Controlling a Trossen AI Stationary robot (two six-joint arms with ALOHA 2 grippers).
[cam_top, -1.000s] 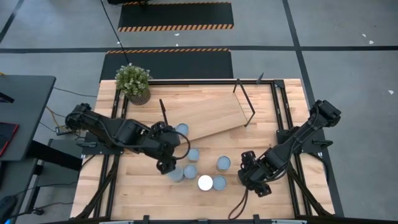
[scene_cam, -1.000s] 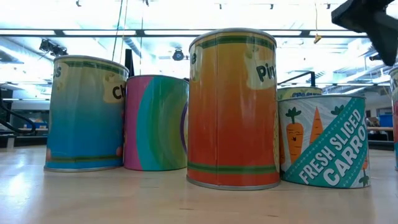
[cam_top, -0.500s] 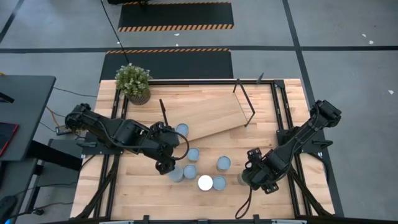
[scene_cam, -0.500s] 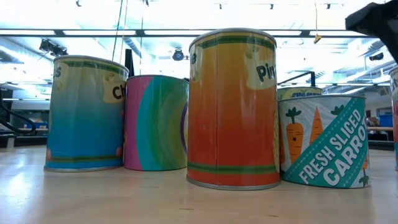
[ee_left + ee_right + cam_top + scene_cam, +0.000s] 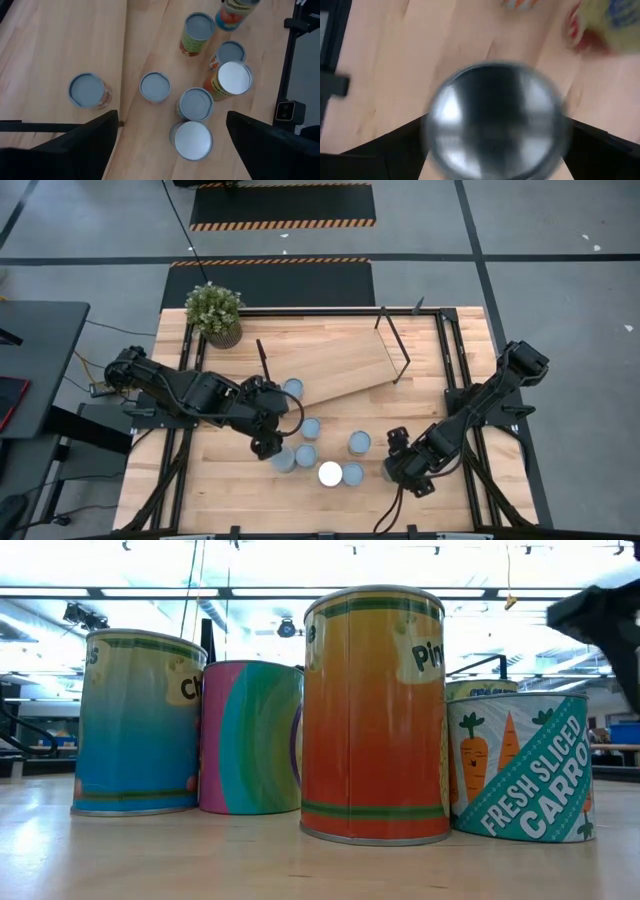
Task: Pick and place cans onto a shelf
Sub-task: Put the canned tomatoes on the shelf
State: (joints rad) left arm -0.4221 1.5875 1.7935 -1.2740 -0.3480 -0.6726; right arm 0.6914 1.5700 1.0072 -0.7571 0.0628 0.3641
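From the tabletop's (image 5: 330, 500) centre in the high view, the potted plant (image 5: 214, 312) stands at about ten o'clock, at the far left corner; the left arm reaches in from nine o'clock, and the left gripper (image 5: 268, 442) hangs over the left edge of the cluster of cans (image 5: 306, 454), its fingers (image 5: 75, 145) spread wide with nothing between them, seen in the left wrist view with grey-topped and white-topped tins standing on the wood beyond; the shelf (image 5: 335, 358) lies at twelve o'clock, a light board set slantwise with black frame ends, and one can (image 5: 293, 388) stands on it near its left end; the rest of the tins are grouped at about six o'clock, a white-topped can (image 5: 330, 474) nearest the front edge; in the low view four label sides show in a row, an orange can (image 5: 374, 712) foremost and a carrot can (image 5: 520, 766) to its right; the right gripper (image 5: 399, 468) sits at about four o'clock, just right of the cluster, its fingers set on either side of a metal-topped can (image 5: 494, 120) that fills its wrist view, though whether they press on it cannot be told.
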